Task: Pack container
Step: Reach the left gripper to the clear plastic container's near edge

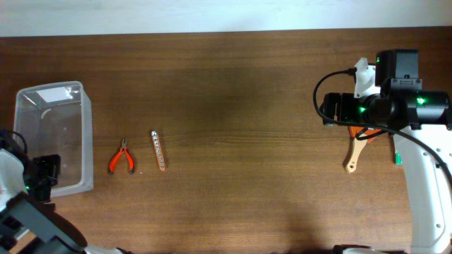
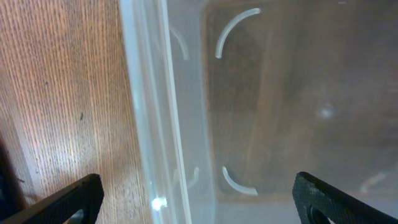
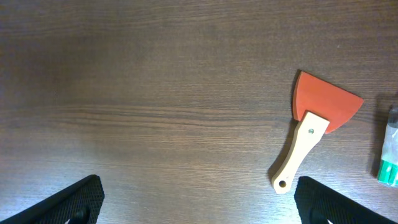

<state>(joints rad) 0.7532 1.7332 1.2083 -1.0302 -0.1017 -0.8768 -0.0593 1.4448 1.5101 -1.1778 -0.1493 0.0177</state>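
The container [image 1: 53, 137] is a clear rectangular tub at the table's left end, with nothing in it. My left gripper [image 1: 44, 171] hangs over its near corner. In the left wrist view the open fingers [image 2: 199, 199] straddle the tub's short wall [image 2: 155, 112], one finger outside and one over the inside. My right gripper [image 1: 335, 111] is open and empty above bare wood [image 3: 199, 199], just left of a scraper [image 3: 314, 134] with an orange blade and a pale wooden handle, which also shows in the overhead view [image 1: 355, 152].
Orange-handled pliers [image 1: 123, 158] and a thin ribbed stick [image 1: 159, 150] lie right of the tub. A white tube with a green end [image 1: 397, 154] lies right of the scraper, at the right wrist view's edge [image 3: 388, 152]. The table's far edge runs along the top.
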